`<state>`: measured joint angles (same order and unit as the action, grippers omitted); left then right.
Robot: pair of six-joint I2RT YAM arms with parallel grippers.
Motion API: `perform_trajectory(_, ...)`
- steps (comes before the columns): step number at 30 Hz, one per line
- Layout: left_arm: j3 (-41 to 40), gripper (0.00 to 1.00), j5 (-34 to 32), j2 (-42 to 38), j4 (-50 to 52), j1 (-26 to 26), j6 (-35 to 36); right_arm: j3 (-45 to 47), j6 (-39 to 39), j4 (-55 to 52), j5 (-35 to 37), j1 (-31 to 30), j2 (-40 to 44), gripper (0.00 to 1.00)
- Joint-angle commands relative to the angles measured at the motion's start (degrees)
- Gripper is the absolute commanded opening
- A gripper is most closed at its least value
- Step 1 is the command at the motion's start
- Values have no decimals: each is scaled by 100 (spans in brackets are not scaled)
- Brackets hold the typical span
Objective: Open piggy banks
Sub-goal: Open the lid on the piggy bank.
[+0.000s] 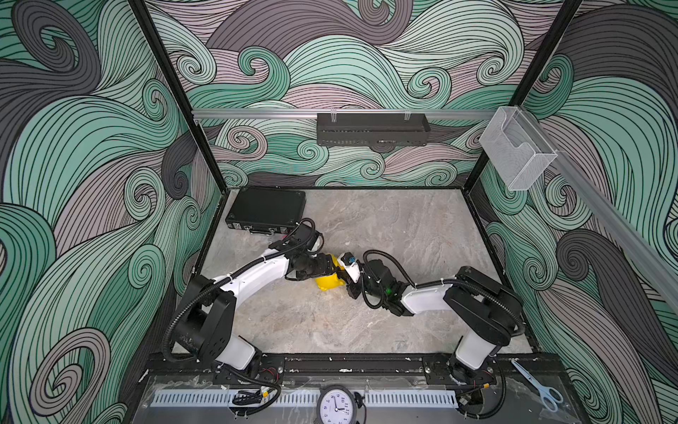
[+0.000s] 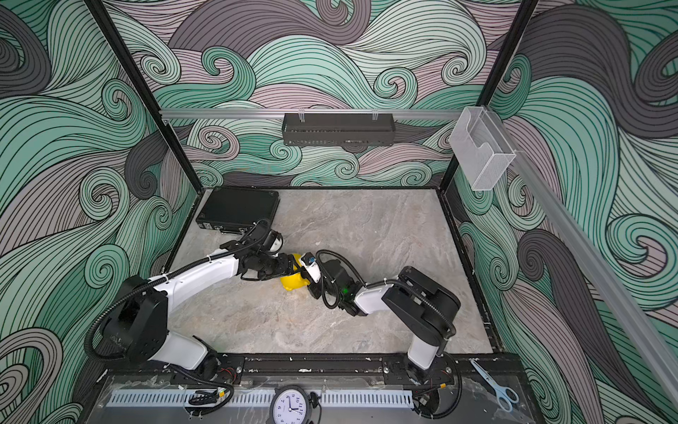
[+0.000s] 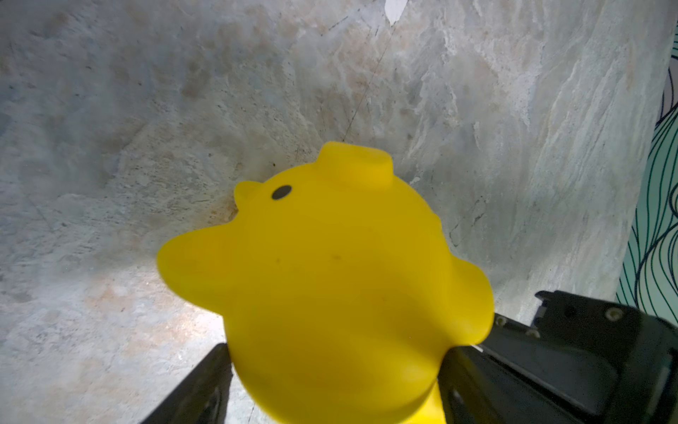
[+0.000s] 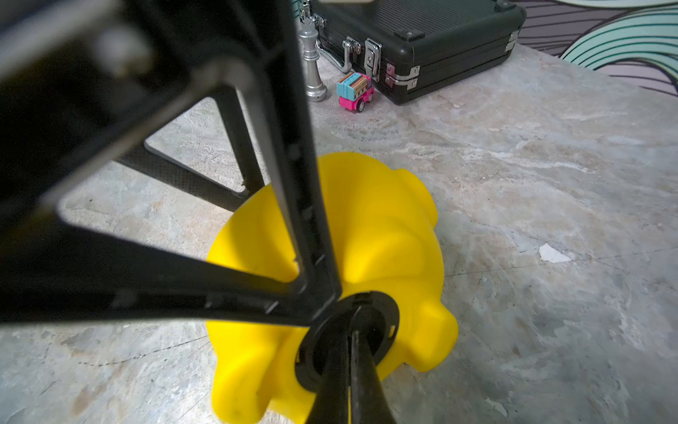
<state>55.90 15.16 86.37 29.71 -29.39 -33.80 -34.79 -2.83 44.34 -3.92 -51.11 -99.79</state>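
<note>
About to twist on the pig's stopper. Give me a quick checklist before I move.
1. Left gripper clamped on the yellow piggy bank: ok, a finger on each side of its body.
2. Right gripper on the black round plug: ok, closed tips sit at its centre.
3. Right gripper actually gripping the plug: cannot tell, the tips hide the contact.
4. Plug out: not ok, it sits in the pig's belly.
5. Silver chess piece, toy car and black case clear of the pig: ok, all stand apart from it.
</note>
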Motion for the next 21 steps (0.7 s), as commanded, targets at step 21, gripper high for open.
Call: perform_trajectory(21,1672,79,962,1497,1585,558,1571,-76,-1675,269,1011,-933,-533,0)
